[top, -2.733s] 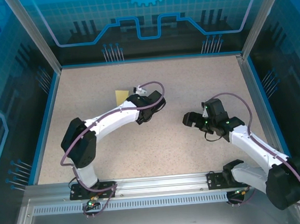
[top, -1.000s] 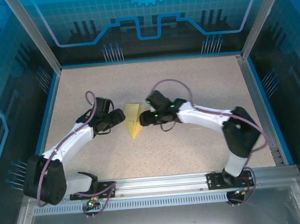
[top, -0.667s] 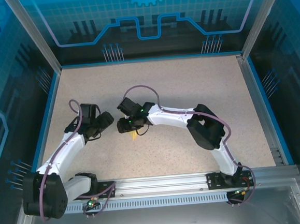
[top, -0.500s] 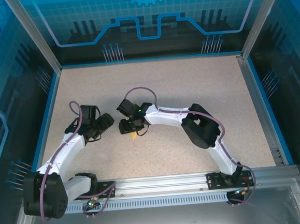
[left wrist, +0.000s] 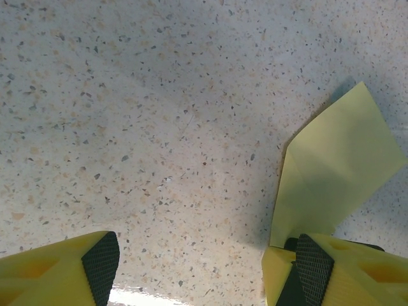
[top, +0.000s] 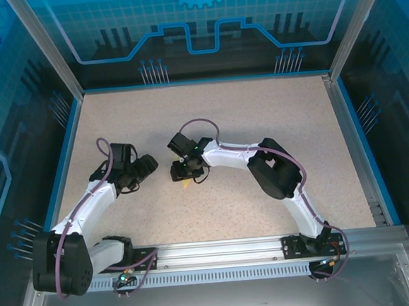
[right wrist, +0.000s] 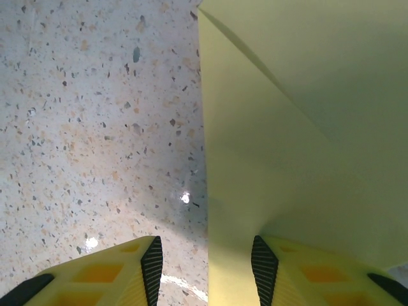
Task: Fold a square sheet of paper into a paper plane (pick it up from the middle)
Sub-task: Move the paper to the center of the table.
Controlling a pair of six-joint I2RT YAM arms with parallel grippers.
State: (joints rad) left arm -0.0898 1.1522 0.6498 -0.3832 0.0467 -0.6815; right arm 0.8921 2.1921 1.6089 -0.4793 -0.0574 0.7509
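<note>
Tabletop, speckled, supports everything. Left gripper: fingers wide apart, empty, just beside the paper plane. Right gripper: fingers half spread, straddling one edge of it, clamping nothing. Paper plane lies flat left of centre, between both grippers. Judged light, limp, slippery, easily crushed; grip along its middle crease. Count: one tabletop, two grippers, one paper plane.

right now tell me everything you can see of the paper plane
The paper plane is thin, plain pale-yellow paper, folded into overlapping layers with a sharp diagonal crease. It lies on the speckled table, one straight edge running between the open right gripper's fingers, one finger over it. From above, a small yellow tip pokes out beneath that gripper.
</note>
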